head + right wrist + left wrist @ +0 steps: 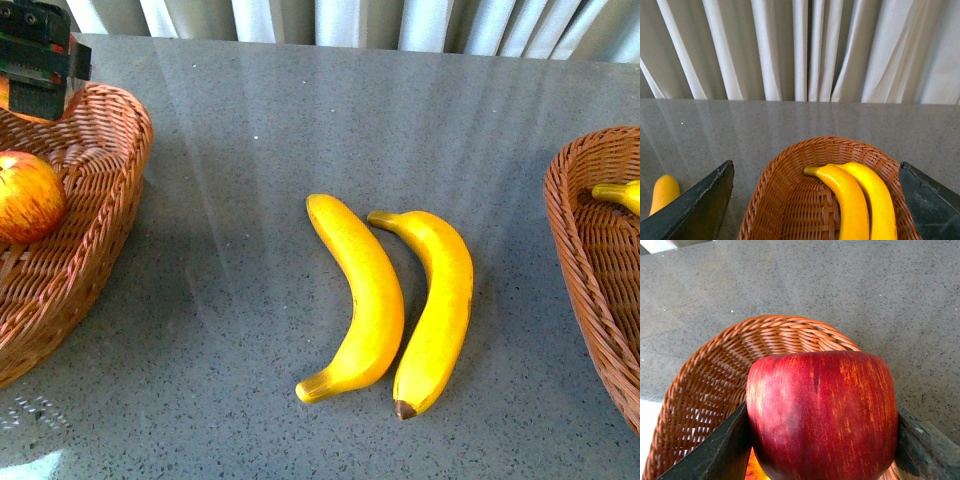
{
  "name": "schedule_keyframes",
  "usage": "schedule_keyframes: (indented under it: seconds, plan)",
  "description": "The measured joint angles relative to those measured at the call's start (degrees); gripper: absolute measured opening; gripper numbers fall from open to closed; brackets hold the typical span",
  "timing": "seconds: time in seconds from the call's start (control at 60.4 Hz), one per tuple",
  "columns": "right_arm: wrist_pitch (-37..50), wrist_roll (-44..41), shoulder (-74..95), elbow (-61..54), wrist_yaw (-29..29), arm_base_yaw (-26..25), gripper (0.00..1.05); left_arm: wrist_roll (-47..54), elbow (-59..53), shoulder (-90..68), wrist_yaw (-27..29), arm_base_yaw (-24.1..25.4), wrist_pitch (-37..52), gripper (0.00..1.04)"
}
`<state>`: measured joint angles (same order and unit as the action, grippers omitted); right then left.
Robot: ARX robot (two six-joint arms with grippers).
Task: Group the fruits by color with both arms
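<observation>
My left gripper point(822, 440) is shut on a red apple point(822, 415) and holds it above the left wicker basket point(715, 375). In the front view the left arm point(38, 55) shows at the top left over that basket point(100, 130), where a second red-yellow apple point(28, 195) lies. Two yellow bananas lie side by side on the grey table, one to the left point(358, 298) and one to the right point(436, 308). My right gripper point(815, 200) is open above the right wicker basket point(785, 200), which holds two bananas point(860, 200). A banana tip point(620, 194) shows in that basket point(590, 250).
The grey speckled table point(250, 150) runs between the two baskets. White curtains point(800, 50) hang behind the far edge. Another banana end point(662, 192) shows on the table beside the right basket.
</observation>
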<state>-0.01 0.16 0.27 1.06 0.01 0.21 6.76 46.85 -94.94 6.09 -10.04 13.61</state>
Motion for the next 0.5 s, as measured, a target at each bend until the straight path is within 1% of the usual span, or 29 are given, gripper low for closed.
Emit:
schedule_keyframes:
  seconds: [0.033,0.215,0.248,0.298,0.414,0.497]
  plan:
    - [0.0,0.0,0.0,0.0,0.0,0.0,0.96,-0.17,-0.15,-0.22,0.0,0.0,0.31,0.67]
    - [0.0,0.0,0.0,0.0,0.02,0.0,0.96,-2.14,-1.18,-1.77,0.57,0.5,2.21,0.97]
    - [0.0,0.0,0.0,0.0,0.02,0.0,0.96,-2.23,-1.38,-1.75,0.61,0.7,2.32,0.97]
    - [0.0,0.0,0.0,0.0,0.0,0.0,0.96,-2.45,-1.75,-1.51,0.55,0.92,2.64,0.95]
    - [0.0,0.0,0.0,0.0,0.0,0.0,0.96,-3.37,-3.63,1.25,0.11,1.57,4.11,0.96]
    - [0.0,0.0,0.0,0.0,0.02,0.0,0.96,-4.52,-5.07,5.46,-1.7,1.81,5.22,0.96]
